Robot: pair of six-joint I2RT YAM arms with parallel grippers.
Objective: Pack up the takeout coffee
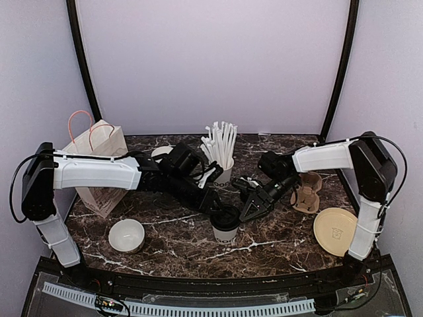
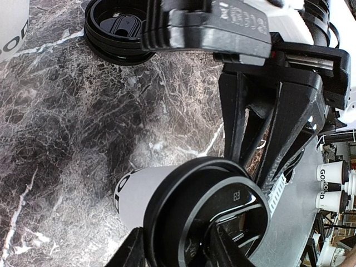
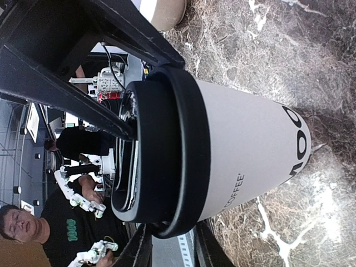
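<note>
Cup (image 1: 225, 233) sits between left pincer (image 1: 216, 203) and right pincer (image 1: 250, 211), clench not discernible; judged light, crushable, so grip just under lid (image 1: 225, 216).

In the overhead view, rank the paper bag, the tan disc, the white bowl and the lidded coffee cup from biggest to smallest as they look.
1. paper bag
2. tan disc
3. white bowl and lidded coffee cup: too alike to rank.
</note>
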